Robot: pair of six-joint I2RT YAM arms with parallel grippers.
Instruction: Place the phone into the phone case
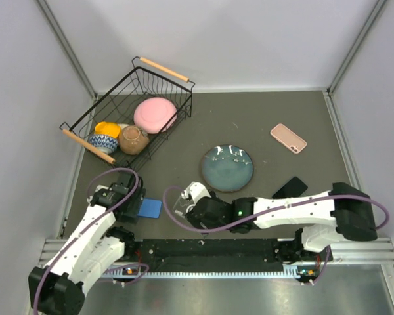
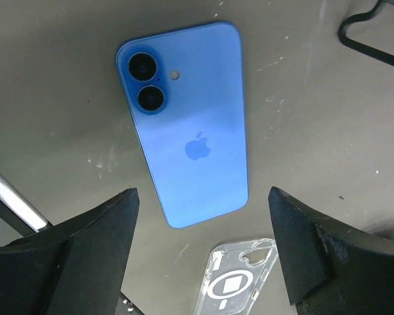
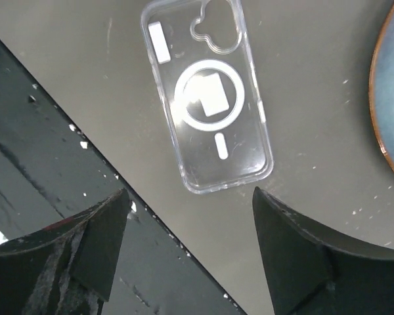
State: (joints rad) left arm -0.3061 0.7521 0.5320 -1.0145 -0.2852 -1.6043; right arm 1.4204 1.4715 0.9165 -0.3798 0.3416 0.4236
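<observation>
Left gripper (image 2: 202, 205): jaws spread wide, nothing held, poised above the blue phone (image 2: 187, 125). The phone is noted flat on the table (image 2: 328, 131), back up. Its long axis runs away from the jaws, so its width is spanned by them. The left arm is judged nearer. The clear case (image 3: 207, 98) is seen just right of the phone, not touching. Right gripper (image 3: 190, 197): jaws apart, empty, above the case.

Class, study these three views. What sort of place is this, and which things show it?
Probably a robot test cell, not a home: plain panels wall in a dark table, two arms are bolted to a metal rail, and unrelated props lie about, a dish rack and a blue phone.
</observation>
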